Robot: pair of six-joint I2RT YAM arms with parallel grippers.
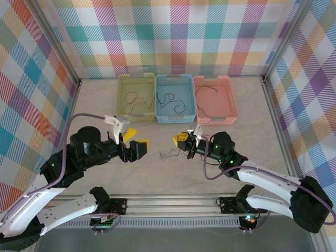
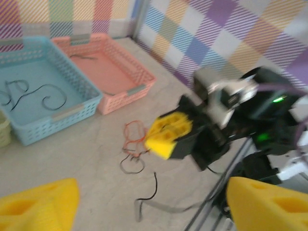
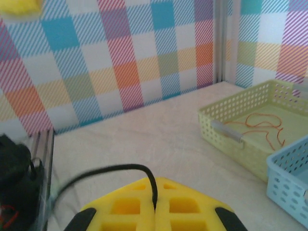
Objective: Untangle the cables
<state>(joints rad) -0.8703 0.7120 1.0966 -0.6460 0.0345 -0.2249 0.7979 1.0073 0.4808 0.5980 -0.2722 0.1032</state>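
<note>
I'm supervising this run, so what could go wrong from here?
The right gripper pinches the black cable at its very fingertips, so it may slip. The orange cable lies looped near that gripper; if entangled, pulling could drag it along, and the open left gripper pins nothing.
</note>
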